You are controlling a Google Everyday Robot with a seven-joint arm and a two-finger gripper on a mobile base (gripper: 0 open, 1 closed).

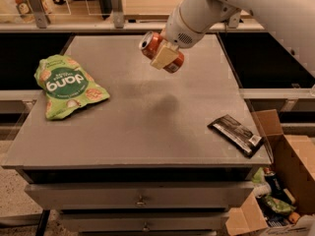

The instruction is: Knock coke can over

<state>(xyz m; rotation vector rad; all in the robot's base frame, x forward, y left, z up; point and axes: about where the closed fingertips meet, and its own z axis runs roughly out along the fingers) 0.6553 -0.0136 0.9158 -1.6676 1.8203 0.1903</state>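
While aloft over the table (pixel 123 136), coke can (pixel 151 44) askew in the clenched pincer (pixel 165 56)

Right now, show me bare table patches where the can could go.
The pincer holds the coke can tilted above the table. Widest bare patch: middle, between green bag and dark wrapper. Front strip is free too; bag and wrapper crowd the sides.
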